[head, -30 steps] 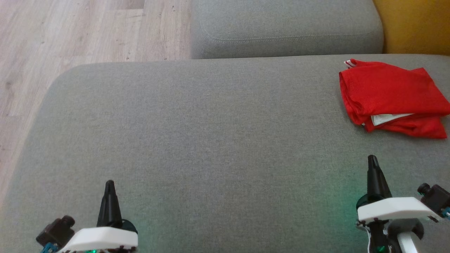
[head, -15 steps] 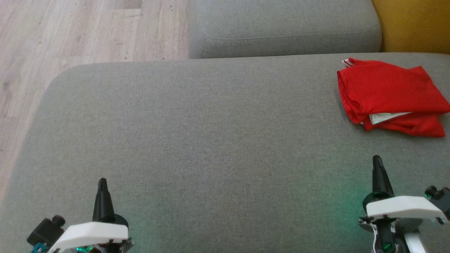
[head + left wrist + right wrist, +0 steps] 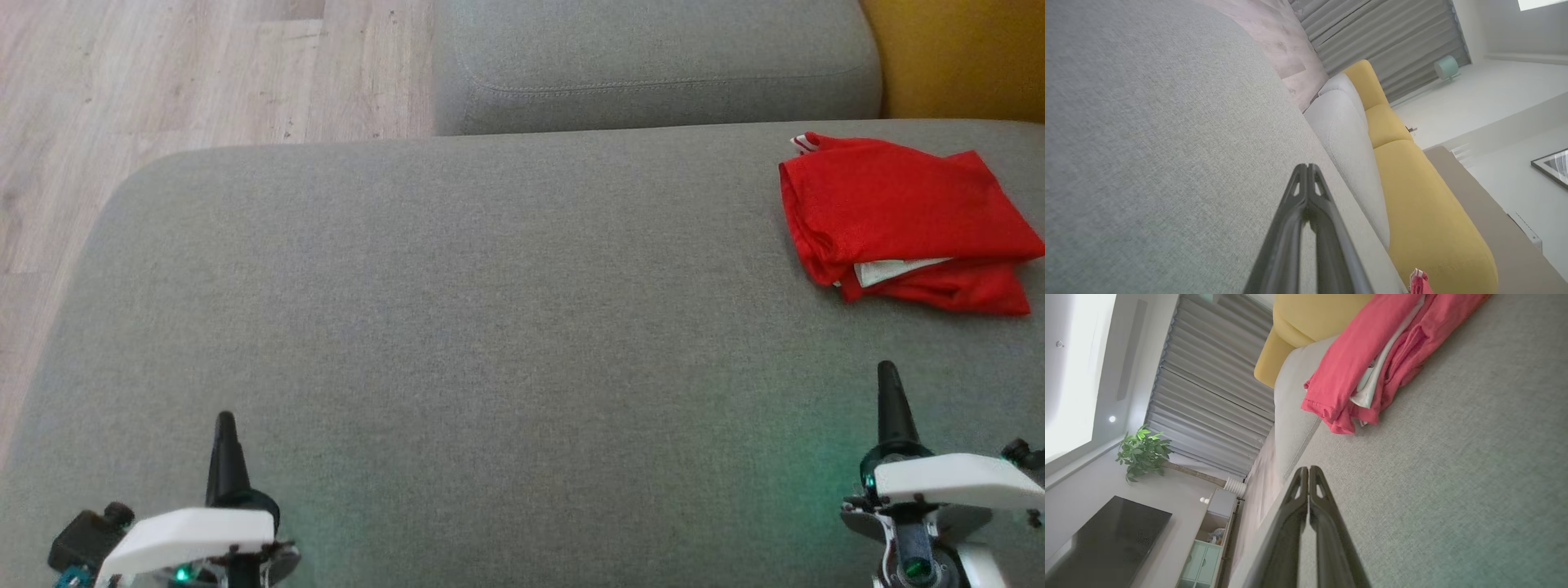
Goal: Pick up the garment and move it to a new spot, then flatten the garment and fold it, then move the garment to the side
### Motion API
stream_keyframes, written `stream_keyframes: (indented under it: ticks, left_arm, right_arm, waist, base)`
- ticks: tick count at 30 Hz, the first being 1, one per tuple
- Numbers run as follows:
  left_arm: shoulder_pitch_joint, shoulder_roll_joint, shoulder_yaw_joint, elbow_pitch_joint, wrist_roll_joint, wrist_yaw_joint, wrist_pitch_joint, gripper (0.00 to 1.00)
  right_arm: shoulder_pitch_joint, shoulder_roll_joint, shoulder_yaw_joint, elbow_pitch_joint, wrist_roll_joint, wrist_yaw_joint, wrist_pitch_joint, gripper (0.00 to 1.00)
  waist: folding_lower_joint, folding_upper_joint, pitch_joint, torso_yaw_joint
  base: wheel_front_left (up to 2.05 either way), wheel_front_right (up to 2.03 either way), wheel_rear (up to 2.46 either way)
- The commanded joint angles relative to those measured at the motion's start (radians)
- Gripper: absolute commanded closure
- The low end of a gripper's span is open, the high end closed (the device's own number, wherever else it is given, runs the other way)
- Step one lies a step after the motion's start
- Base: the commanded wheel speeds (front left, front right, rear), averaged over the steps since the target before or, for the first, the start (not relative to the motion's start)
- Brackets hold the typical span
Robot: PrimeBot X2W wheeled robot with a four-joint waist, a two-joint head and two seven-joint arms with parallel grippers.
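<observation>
**Red garment [image 3: 898, 220] on a grey sofa seat [image 3: 490, 327], with both grippers empty.**

The right gripper [image 3: 888, 377] has its two fingers pressed together tip to tip and grips nothing. It stands over bare seat. The garment lies ahead of its fingertips and a little to its right, well apart from them. The left gripper [image 3: 224, 425] is likewise closed on nothing. From it, the garment lies far off to the right and ahead, so the right arm is the nearer one.

The garment sits in a loose, roughly rectangular stack of several layers. A white strip [image 3: 898, 270], either a label or a lining, shows between the layers on the edge facing the right gripper.

Judged from its folds and soft rolled edges, the cloth is thin, light and limp. It is not fragile, but it has no stiffness. Lifted from one point, it would probably sag and let the layers slide apart. The woven seat cover looks coarse enough to drag on the bottom layer if the stack were pushed rather than lifted.

- **To keep the stack together:** the best hold appears to be the thick rolled edge nearest the right gripper's left side, pinched through all layers.
- **To spread it out:** two separated corners, one per gripper, would suit better.

Either way, the fingers would first have to part.
</observation>
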Motion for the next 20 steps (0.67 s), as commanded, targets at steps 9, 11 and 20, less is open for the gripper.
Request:
stream_keyframes:
  ticks: [9, 11, 20]
  left_arm:
    - [-0.062, 0.003, 0.043, -0.035, -0.106, -0.009, 0.029, 1.00]
    - [-0.064, 0.003, 0.047, -0.036, -0.127, -0.010, 0.035, 1.00]
    - [-0.073, 0.004, 0.064, -0.037, -0.221, -0.011, 0.061, 1.00]
  right_arm:
    - [-0.063, -0.007, -0.006, -0.045, 0.114, -0.001, 0.030, 1.00]
    - [-0.063, -0.007, -0.009, -0.046, 0.137, -0.001, 0.036, 1.00]
    - [-0.066, -0.007, -0.022, -0.053, 0.236, -0.001, 0.062, 1.00]
  waist:
    - [0.0000, 0.0000, 0.002, -0.004]
    - [-0.0001, 0.0000, 0.002, -0.005]
    - [-0.0001, 0.0000, 0.003, -0.010]
  base:
    - [0.00, 0.00, 0.00]
    - [0.00, 0.00, 0.00]
    - [0.00, 0.00, 0.00]
